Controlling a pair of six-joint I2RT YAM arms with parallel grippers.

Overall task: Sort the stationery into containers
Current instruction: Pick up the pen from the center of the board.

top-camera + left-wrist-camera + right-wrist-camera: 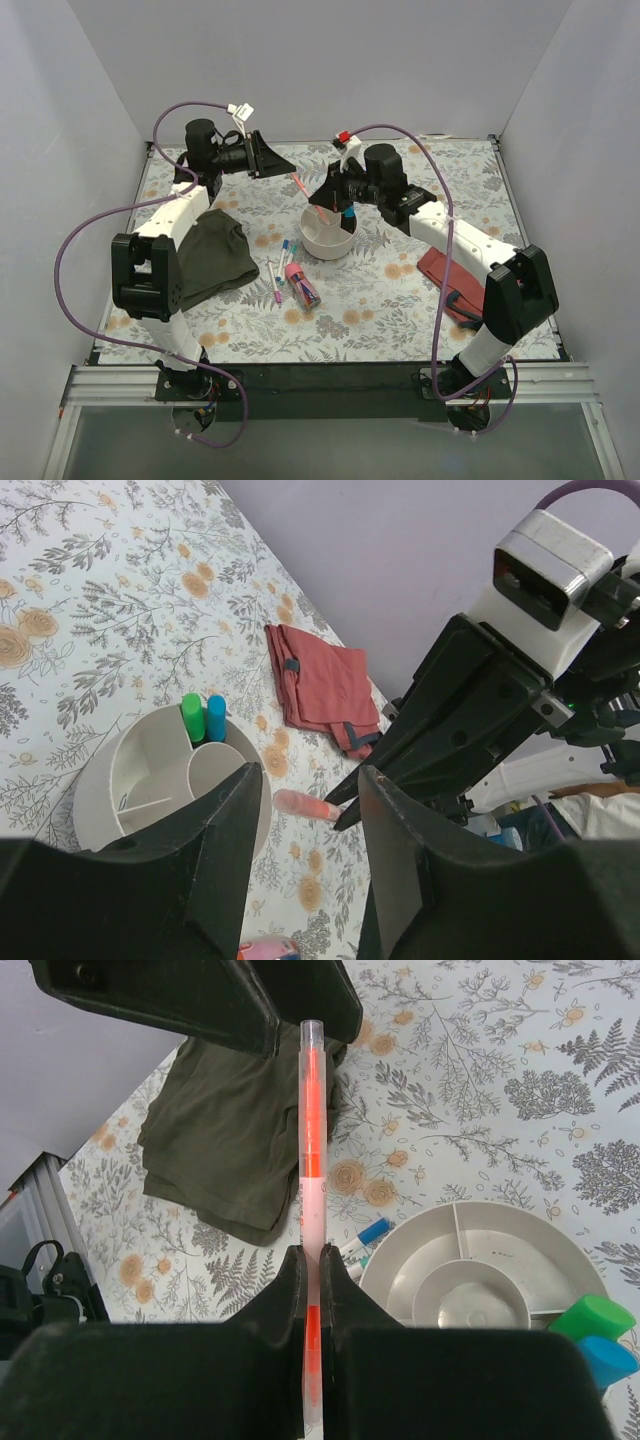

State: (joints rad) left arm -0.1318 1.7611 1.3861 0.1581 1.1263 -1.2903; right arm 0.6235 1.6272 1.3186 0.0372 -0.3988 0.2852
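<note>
Top external view showed the right end effector (pixel 327 197) raised over the tabletop (pixel 400 300), just beside the far-left rim of the round off-white bowl (pixel 310 245). Its jaws were closed tight on the orange-pink pen (pixel 303 188). In the right wrist view the pen (pixel 312 1110) stood clamped near its middle between the two fingers (pixel 285 1300), and its clear tip reached up toward the black fingers of the other arm.

The left end effector (pixel 275 160) hung in the air facing it, jaws partly open and empty. The left wrist view showed the pen's end (pixel 305 805) past the gap between its fingers (pixel 225 830); I could not tell whether they touched.

A green highlighter (pixel 191 715) and a blue highlighter (pixel 216 715) stood upright together in one outer compartment of the bowl. Thin white pens (pixel 274 280) and a stubby pink tube (pixel 302 285) lay on the tabletop just near of the bowl, between an olive cloth (pixel 215 255) on the left and a red cloth (pixel 455 280) on the right.
</note>
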